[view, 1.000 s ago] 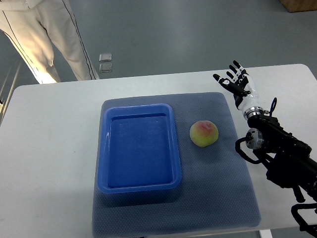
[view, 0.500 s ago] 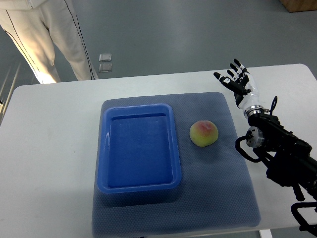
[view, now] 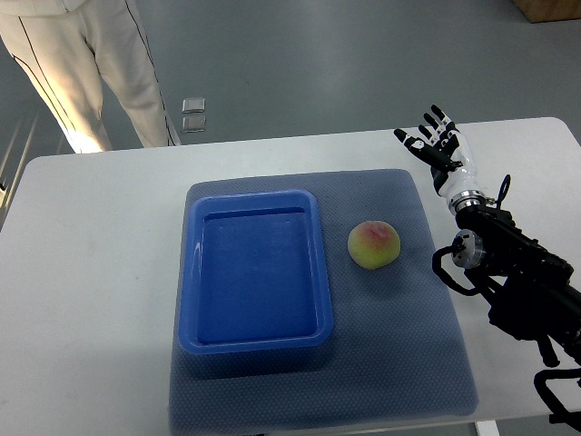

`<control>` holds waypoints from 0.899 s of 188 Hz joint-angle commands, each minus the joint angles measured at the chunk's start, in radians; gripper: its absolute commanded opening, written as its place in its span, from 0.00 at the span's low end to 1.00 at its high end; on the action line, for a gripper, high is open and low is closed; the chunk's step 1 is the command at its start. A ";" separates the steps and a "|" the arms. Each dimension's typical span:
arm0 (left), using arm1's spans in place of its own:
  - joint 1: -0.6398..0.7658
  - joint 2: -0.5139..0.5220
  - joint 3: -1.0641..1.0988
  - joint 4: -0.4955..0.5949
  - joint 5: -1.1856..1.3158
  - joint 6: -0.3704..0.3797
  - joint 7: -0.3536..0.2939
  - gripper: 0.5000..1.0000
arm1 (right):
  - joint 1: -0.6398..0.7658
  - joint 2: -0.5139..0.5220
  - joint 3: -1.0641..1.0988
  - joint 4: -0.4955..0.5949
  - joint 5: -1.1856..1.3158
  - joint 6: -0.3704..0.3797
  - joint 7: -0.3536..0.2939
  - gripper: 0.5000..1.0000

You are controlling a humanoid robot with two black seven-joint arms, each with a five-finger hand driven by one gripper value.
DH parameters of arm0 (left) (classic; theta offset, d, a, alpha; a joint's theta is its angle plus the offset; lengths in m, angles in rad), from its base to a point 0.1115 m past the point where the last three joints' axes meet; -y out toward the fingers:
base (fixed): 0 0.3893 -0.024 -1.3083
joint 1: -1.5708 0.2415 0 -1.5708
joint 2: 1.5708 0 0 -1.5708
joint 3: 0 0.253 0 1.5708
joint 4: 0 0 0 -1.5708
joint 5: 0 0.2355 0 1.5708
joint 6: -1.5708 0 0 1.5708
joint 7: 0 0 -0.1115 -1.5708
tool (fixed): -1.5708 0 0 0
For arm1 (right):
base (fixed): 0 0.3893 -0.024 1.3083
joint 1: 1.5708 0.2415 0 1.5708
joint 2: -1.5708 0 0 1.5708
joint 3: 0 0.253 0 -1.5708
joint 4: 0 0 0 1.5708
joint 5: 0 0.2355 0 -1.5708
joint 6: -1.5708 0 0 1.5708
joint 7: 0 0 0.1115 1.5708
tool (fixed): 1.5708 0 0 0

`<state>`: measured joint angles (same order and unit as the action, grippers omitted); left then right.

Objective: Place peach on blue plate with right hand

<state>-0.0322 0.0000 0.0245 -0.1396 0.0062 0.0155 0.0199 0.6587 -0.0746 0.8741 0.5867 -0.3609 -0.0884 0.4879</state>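
A yellow-green peach with a pink blush [view: 373, 244] lies on the grey mat, just right of the blue plate [view: 255, 338], a deep rectangular tray that holds nothing. My right hand [view: 436, 148] is raised over the table's far right part, behind and to the right of the peach and well apart from it. Its fingers are spread and it holds nothing. The right arm [view: 513, 282] comes in from the lower right. The left arm is out of view.
A grey mat [view: 399, 363] covers the middle of the white table [view: 91, 300]. A person in light trousers [view: 86, 64] stands beyond the table's far left edge. The table's right edge is close to my right arm.
My right hand has shifted slightly to the right and away from the peach. The peach and the plate have not moved. The person has shifted a little.
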 commanded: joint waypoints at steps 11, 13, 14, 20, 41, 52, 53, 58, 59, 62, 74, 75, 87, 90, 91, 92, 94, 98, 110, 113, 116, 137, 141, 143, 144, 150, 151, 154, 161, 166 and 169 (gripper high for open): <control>0.000 0.000 0.000 0.000 0.000 0.000 0.000 1.00 | -0.004 -0.011 0.000 0.004 0.002 0.001 0.000 0.86; 0.000 0.000 0.000 0.000 0.000 0.000 0.000 1.00 | -0.004 -0.011 0.000 0.004 0.002 0.001 0.000 0.86; 0.000 0.000 0.000 0.000 0.000 0.000 0.000 1.00 | -0.004 -0.011 0.000 0.004 0.002 0.001 0.000 0.86; 0.000 0.000 0.000 0.000 0.000 0.000 0.000 1.00 | -0.004 -0.011 0.000 0.004 0.002 0.001 0.000 0.86; 0.000 0.000 0.000 0.000 0.000 0.000 0.000 1.00 | 0.001 -0.014 -0.014 0.009 -0.003 0.003 0.000 0.86; 0.000 0.000 0.000 0.000 0.000 0.000 0.000 1.00 | 0.006 -0.025 -0.018 0.012 -0.010 0.004 0.000 0.86; 0.000 0.000 0.000 0.000 0.000 0.000 0.000 1.00 | 0.006 -0.025 -0.018 0.012 -0.010 0.004 0.000 0.86; 0.000 0.000 0.000 0.000 0.000 0.000 0.000 1.00 | 0.006 -0.028 -0.018 0.012 -0.010 0.004 0.000 0.86; 0.000 0.000 0.000 0.000 0.000 0.000 0.000 1.00 | 0.006 -0.028 -0.018 0.012 -0.010 0.004 0.000 0.86; 0.000 0.000 0.000 0.000 0.000 0.000 0.000 1.00 | 0.006 -0.028 -0.018 0.012 -0.010 0.004 0.000 0.86; 0.000 0.000 0.000 0.000 0.000 0.000 0.000 1.00 | 0.007 -0.063 -0.027 0.013 -0.021 0.032 -0.002 0.86; 0.000 0.000 0.000 0.000 0.000 0.000 0.000 1.00 | 0.007 -0.063 -0.027 0.013 -0.021 0.032 -0.002 0.86; 0.000 0.000 0.000 0.000 0.000 0.000 0.000 1.00 | 0.024 -0.077 -0.058 0.013 -0.059 0.056 0.000 0.86; 0.000 0.000 0.000 0.000 0.000 0.000 0.000 1.00 | 0.029 -0.082 -0.075 0.013 -0.078 0.061 0.000 0.86; 0.000 0.000 0.000 0.000 0.000 0.000 0.000 1.00 | 0.029 -0.082 -0.075 0.013 -0.078 0.061 0.000 0.86; 0.000 0.000 0.000 0.000 0.000 0.000 0.000 1.00 | 0.032 -0.086 -0.083 0.013 -0.087 0.064 0.000 0.86; 0.000 0.000 0.000 0.000 0.000 0.000 0.000 1.00 | 0.033 -0.089 -0.092 0.013 -0.098 0.064 0.000 0.86; 0.000 0.000 0.000 0.000 0.000 0.000 0.000 1.00 | 0.036 -0.096 -0.110 0.013 -0.121 0.065 0.000 0.86; 0.000 0.000 0.000 0.000 0.000 0.000 0.000 1.00 | 0.041 -0.112 -0.163 0.021 -0.189 0.075 0.001 0.86; 0.000 0.000 0.000 0.000 0.000 0.000 0.000 1.00 | 0.042 -0.114 -0.173 0.024 -0.205 0.076 0.001 0.86; 0.000 0.000 0.000 0.000 0.000 0.000 0.000 1.00 | 0.045 -0.120 -0.187 0.031 -0.230 0.082 0.001 0.86; 0.000 0.000 0.002 0.000 0.000 0.000 0.000 1.00 | 0.065 -0.169 -0.259 0.064 -0.379 0.102 0.001 0.86; 0.000 0.000 0.002 0.000 0.000 0.000 0.000 1.00 | 0.068 -0.183 -0.271 0.071 -0.409 0.107 0.001 0.86; 0.000 0.000 0.002 0.000 0.000 0.000 0.000 1.00 | 0.072 -0.189 -0.277 0.076 -0.423 0.108 0.001 0.86; 0.000 0.000 0.002 0.000 0.000 0.000 0.000 1.00 | 0.072 -0.189 -0.277 0.076 -0.423 0.108 0.001 0.86; 0.000 0.000 0.002 0.000 0.000 0.000 0.000 1.00 | 0.072 -0.189 -0.277 0.076 -0.423 0.108 0.001 0.86; 0.000 0.000 0.002 0.000 0.000 0.000 0.000 1.00 | 0.072 -0.189 -0.277 0.076 -0.423 0.108 0.001 0.86; 0.000 0.000 0.002 0.000 0.000 0.000 0.000 1.00 | 0.087 -0.221 -0.297 0.104 -0.494 0.125 0.001 0.86; 0.000 0.000 0.002 0.000 0.000 0.000 0.000 1.00 | 0.098 -0.244 -0.316 0.131 -0.550 0.144 0.001 0.86; 0.000 0.000 0.002 0.000 0.000 0.000 0.000 1.00 | 0.104 -0.257 -0.327 0.145 -0.579 0.153 0.001 0.86; 0.000 0.000 0.002 0.000 0.000 0.000 0.000 1.00 | 0.111 -0.269 -0.337 0.154 -0.608 0.162 0.001 0.86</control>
<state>-0.0322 0.0000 0.0260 -0.1395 0.0060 0.0154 0.0199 0.7381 -0.2799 0.5886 0.6801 -0.8188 0.0311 0.4892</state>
